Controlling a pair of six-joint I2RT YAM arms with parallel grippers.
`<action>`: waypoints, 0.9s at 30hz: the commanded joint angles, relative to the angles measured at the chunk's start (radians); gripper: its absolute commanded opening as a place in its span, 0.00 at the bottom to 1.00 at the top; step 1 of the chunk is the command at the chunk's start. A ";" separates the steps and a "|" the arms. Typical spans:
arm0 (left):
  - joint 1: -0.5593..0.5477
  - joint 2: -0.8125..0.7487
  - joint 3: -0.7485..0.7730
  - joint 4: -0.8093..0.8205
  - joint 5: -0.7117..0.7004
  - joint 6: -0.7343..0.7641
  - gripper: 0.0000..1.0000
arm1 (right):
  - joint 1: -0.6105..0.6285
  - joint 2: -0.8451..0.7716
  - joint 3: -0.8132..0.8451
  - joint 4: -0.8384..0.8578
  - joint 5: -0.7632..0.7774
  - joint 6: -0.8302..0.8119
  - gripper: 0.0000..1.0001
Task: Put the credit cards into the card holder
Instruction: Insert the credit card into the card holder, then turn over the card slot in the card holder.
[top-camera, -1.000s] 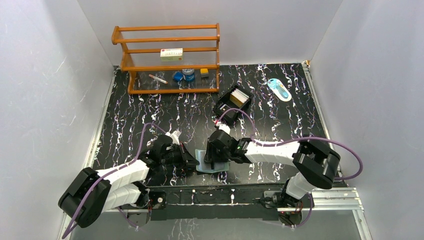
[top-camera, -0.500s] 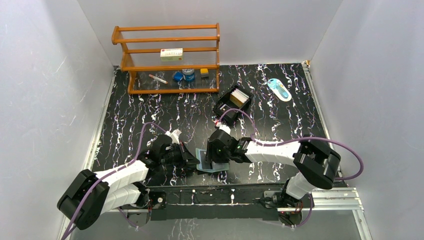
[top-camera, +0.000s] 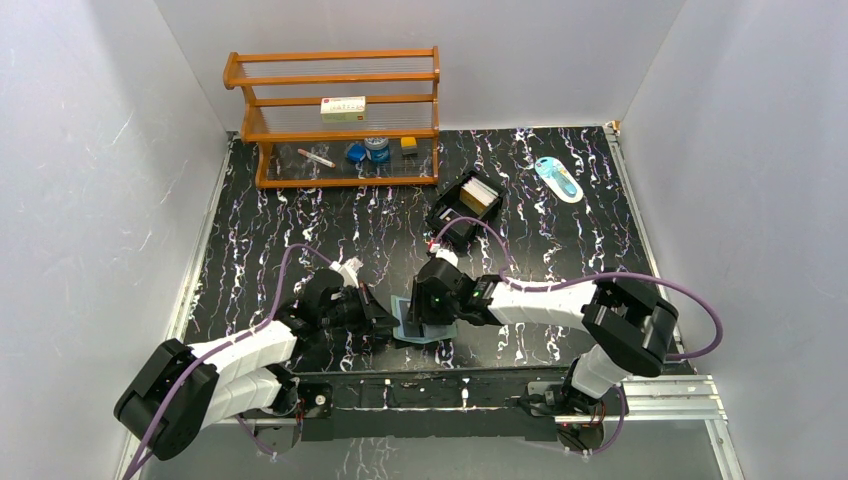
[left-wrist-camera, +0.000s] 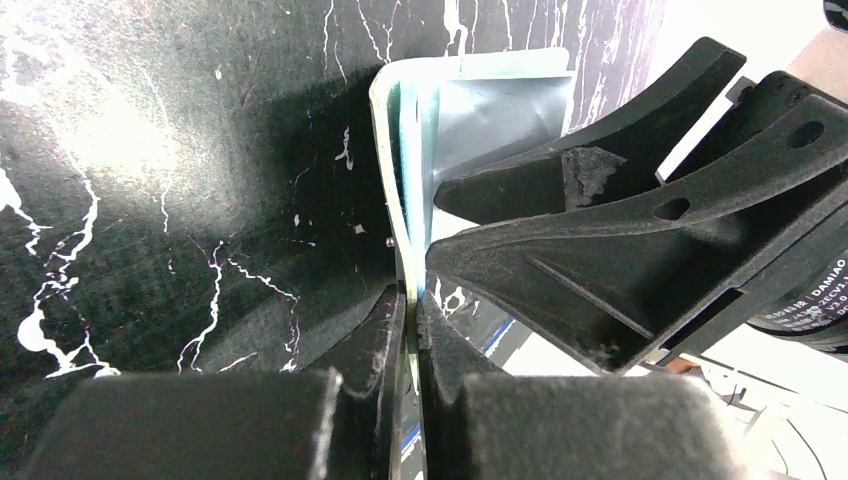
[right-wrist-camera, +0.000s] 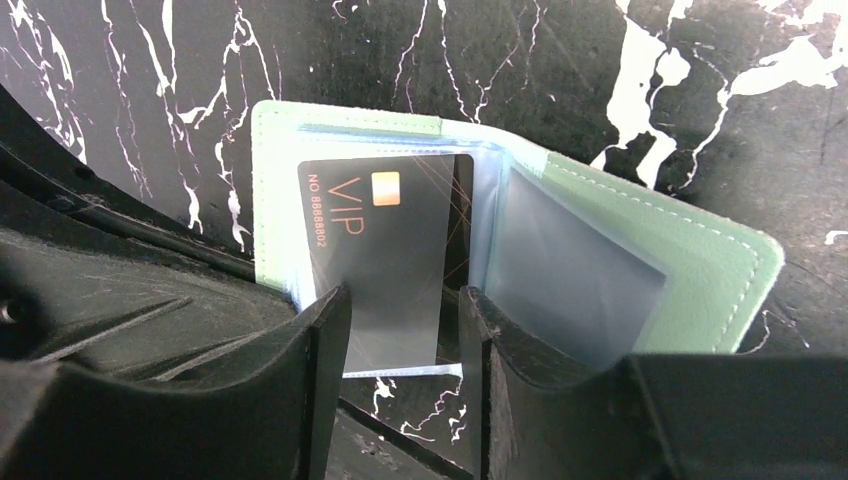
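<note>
Left gripper (left-wrist-camera: 412, 300) was pinched tight on the cover edge of the card holder (right-wrist-camera: 700, 260), propping it open. Right gripper (right-wrist-camera: 405, 305) sat slightly parted, gripping nothing. The black VIP card (right-wrist-camera: 385, 240) lay just ahead between its fingers, in the clear pocket. Looked like the seating step to me - next up, a gentle nudge fully home.

From above, my right gripper (top-camera: 425, 318) covers most of the wallet (top-camera: 442, 337). At the wrist, my fingers (right-wrist-camera: 320, 350) hide the card's (right-wrist-camera: 390, 250) lower corners.

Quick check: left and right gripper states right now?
Left gripper: jaws closed on the edge of the flat teal-green folding card holder.
Right gripper: jaws open over the black VIP card in its pocket; contact unclear.
</note>
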 joint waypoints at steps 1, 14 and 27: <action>-0.005 -0.016 0.005 0.038 0.016 0.002 0.00 | -0.002 0.018 -0.012 0.074 -0.023 0.020 0.51; -0.006 -0.089 0.049 -0.089 -0.011 0.027 0.00 | -0.012 -0.082 -0.077 0.152 -0.034 0.051 0.41; -0.006 -0.074 0.126 -0.189 -0.026 0.077 0.00 | -0.043 -0.114 -0.152 0.179 -0.032 -0.056 0.27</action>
